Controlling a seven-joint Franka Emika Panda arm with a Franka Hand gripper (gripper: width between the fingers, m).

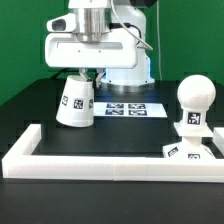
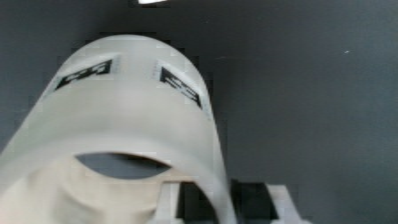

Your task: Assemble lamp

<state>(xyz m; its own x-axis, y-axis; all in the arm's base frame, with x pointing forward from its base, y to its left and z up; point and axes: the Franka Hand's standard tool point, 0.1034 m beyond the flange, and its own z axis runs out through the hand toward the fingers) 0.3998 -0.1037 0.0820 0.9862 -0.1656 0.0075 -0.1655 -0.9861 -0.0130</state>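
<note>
I see the claw [image 1: 84,74] gripping the tilted shade [image 1: 75,103] by its top, its lower edge still on the surface [image 1: 120,135]; the bulb [image 1: 194,96] stands on the base [image 1: 192,147].

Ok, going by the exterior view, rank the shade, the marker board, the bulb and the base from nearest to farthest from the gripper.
1. Shade: tilted, right at the gripper.
2. Marker board: flat on the table, just toward the exterior view's right.
3. Bulb and base: far at the exterior view's right, bulb standing on base; too close to call.
</note>
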